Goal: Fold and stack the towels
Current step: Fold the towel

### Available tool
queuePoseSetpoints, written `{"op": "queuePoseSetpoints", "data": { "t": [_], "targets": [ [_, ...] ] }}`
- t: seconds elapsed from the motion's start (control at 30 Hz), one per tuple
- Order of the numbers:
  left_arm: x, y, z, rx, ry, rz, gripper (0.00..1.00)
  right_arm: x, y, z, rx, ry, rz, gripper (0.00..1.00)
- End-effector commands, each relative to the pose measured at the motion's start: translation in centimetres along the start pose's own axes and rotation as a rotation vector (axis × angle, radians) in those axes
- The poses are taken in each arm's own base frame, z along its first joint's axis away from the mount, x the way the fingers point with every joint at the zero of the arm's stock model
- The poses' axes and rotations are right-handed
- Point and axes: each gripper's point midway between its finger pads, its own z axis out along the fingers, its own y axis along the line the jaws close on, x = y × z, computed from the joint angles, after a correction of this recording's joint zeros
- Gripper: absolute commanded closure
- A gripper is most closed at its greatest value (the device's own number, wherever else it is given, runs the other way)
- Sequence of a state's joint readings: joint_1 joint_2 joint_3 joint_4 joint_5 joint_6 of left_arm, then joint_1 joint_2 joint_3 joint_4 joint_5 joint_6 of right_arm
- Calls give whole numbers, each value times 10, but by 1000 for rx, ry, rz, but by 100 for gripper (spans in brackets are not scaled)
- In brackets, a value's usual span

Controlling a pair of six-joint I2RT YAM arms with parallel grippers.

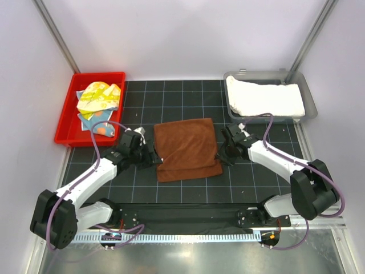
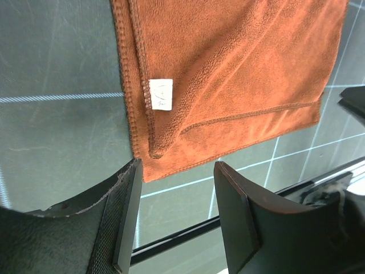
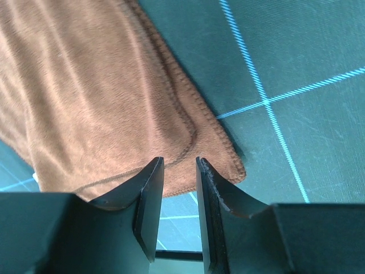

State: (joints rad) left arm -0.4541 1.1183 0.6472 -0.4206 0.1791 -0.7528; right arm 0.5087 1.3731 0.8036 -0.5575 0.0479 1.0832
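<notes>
The folded rust-brown towel [image 1: 188, 149] lies at the middle of the surface [image 1: 171, 97], its near edge running left to right between the left jaws, open and empty, and the right jaws, narrowly parted, gripping nothing.

The brown towel [image 2: 228, 74] runs off the top edge of the left wrist view, and the print on its white label [image 2: 160, 94] is too small to read. In the right wrist view the top and left edges cut it, and the fingers of the right end effector [image 3: 179, 164] cover part of its hem. Far left of the brown towel, the blue spotted towel [image 1: 94, 127] lies mostly hidden under the yellow towel [image 1: 100, 97].
</notes>
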Motion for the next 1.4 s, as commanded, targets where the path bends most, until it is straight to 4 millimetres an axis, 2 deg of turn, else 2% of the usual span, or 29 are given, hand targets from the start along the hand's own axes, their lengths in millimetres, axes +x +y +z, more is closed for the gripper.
{"op": "queuePoseSetpoints", "data": {
  "t": [0.0,0.13,0.37,1.07,1.2,1.37],
  "targets": [
    [-7,-17,2,82,-41,-57,43,-4,-11,6,54,-36,72,64],
    [1,-14,9,89,-26,-132,43,-3,-15,9,66,-38,98,64],
    [2,-9,16,69,-34,-199,44,-1,-14,19,68,-30,132,67],
    [3,-4,20,49,-36,-201,47,2,-7,32,66,-13,154,69],
    [5,-3,20,46,-35,-211,47,3,-9,35,72,-10,155,75],
    [7,0,21,37,-30,-228,48,0,-8,33,64,-22,145,89]
  ]
}}
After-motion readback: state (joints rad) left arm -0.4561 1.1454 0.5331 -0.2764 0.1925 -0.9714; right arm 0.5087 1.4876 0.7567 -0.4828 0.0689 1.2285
